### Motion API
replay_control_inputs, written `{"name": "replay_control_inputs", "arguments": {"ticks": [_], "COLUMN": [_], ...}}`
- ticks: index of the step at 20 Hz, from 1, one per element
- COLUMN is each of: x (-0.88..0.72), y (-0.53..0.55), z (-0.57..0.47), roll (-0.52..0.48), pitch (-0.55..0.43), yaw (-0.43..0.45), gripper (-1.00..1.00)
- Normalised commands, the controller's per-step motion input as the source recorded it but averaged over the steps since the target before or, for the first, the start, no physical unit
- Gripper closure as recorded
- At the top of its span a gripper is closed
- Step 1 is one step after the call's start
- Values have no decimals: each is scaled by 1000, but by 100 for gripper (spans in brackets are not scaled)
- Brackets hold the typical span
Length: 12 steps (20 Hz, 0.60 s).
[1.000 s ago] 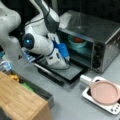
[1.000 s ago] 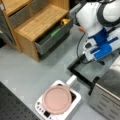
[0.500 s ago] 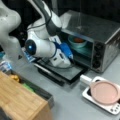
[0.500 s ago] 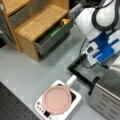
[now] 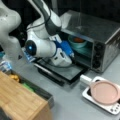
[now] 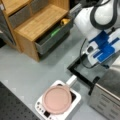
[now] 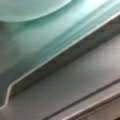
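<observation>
A silver toaster oven [image 5: 100, 27] stands with its door [image 5: 65, 71] folded down flat. Inside it a teal bowl [image 5: 76, 42] holding something orange rests on a teal tray [image 5: 83, 51]. My gripper [image 5: 71, 55], with blue parts, reaches low over the door into the oven's mouth, just in front of the tray. In a front view the gripper [image 6: 106, 51] hangs above the open door [image 6: 87, 72]. The wrist view is filled by the bowl's underside [image 7: 30, 7], the tray's edge [image 7: 50, 42] and a grey metal ledge [image 7: 75, 82]; the fingers do not show there.
A pink pan [image 5: 103, 92] [image 6: 57, 100] sits on a white hob [image 5: 86, 93] [image 6: 75, 100] beside the oven door. A wooden cabinet [image 5: 17, 100] [image 6: 37, 22] has an open drawer [image 6: 47, 42] with a yellow item [image 6: 64, 21] and a green item [image 6: 55, 32].
The arm has edged a little further toward the oven opening; the pan, oven door and drawer have not moved.
</observation>
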Motion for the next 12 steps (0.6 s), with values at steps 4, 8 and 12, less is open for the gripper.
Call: {"name": "replay_control_inputs", "arguments": {"ticks": [4,8,12], "x": [175,189,155], "y": [157,144,61], "z": [-54,-117,-134], "roll": [121,99,65], "pitch": [-27,-47,-73], "yaw": [-86,-97,-79], "gripper": [-100,-100,-100]}}
